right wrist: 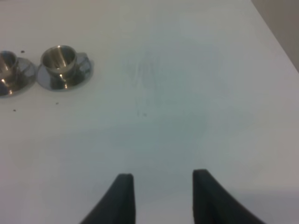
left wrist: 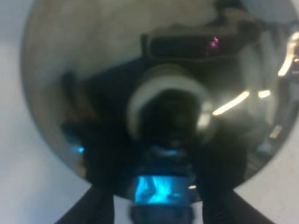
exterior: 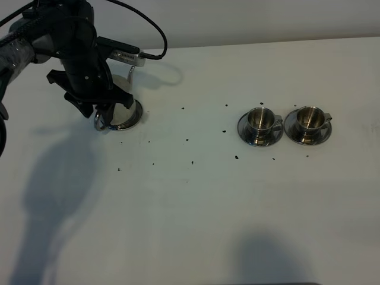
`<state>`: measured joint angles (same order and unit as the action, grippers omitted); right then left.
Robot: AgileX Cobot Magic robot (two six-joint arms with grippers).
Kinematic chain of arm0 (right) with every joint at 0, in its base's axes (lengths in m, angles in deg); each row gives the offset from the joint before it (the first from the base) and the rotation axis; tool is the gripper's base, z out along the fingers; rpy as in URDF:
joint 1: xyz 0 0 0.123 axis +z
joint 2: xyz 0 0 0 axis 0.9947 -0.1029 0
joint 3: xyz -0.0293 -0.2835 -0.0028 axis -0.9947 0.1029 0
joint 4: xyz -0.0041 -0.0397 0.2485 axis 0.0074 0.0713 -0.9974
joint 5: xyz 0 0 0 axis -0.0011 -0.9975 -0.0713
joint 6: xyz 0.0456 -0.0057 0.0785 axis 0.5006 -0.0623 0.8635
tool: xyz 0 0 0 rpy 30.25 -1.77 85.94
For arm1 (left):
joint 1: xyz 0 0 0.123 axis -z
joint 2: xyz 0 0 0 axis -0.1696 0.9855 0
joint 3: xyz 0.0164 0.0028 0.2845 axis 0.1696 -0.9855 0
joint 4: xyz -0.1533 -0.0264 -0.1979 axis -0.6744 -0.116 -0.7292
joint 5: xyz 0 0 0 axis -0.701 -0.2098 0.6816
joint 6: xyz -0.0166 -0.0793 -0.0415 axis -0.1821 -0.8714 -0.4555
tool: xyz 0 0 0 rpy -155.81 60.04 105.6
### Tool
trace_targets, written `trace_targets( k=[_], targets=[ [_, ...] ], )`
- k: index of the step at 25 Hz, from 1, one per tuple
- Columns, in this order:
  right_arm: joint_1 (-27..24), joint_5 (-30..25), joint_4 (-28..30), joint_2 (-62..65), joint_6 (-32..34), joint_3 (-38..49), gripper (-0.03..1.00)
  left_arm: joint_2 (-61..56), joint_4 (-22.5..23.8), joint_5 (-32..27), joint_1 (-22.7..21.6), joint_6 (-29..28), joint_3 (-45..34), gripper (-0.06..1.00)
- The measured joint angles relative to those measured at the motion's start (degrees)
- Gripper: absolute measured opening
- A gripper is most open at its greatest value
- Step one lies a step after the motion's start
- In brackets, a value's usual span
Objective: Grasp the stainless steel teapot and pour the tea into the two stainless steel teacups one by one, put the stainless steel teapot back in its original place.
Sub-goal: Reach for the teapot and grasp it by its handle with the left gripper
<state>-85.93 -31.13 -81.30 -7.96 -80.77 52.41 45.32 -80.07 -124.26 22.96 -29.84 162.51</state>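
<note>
**Exterior high view**
- The left arm reaches over the stainless steel teapot [exterior: 123,110] at the far left of the table [exterior: 196,219].
- The left gripper [exterior: 101,107] covers most of the pot. Only part of the shiny body, the loop handle [exterior: 100,124] and the spout show.
- The pot stands on its round steel base [exterior: 138,116].
- The 2 stainless steel teacups stand well apart from the pot, on the right side. The left cup [exterior: 260,118] and the right cup [exterior: 309,116] are upright, each on its own saucer, and the saucers are just beside each other.
- Dark specks [exterior: 187,140] lie on the table between pot and cups.

**Left wrist view**
- The teapot [left wrist: 140,56] fills the frame, blurred and very close. Its surface mirrors the gripper.
- The 2 dark fingers [left wrist: 93,210] stand wide apart at the pot's edge. Whether they press the pot cannot be told.

**Right wrist view**
- The right gripper [right wrist: 161,177] hangs over bare table, its fingers spread with nothing between them.
- 1 cup [right wrist: 58,58] shows in full on its saucer. The other [right wrist: 4,63] is cut by the frame edge.
</note>
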Motion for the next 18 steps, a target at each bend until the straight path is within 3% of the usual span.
trace_targets(
  k=[18],
  targets=[
    [0.0,0.0,0.0,0.0,0.0,0.0,0.29,0.0,-1.27,0.23,-0.45,0.0,0.0,0.41]
  ],
)
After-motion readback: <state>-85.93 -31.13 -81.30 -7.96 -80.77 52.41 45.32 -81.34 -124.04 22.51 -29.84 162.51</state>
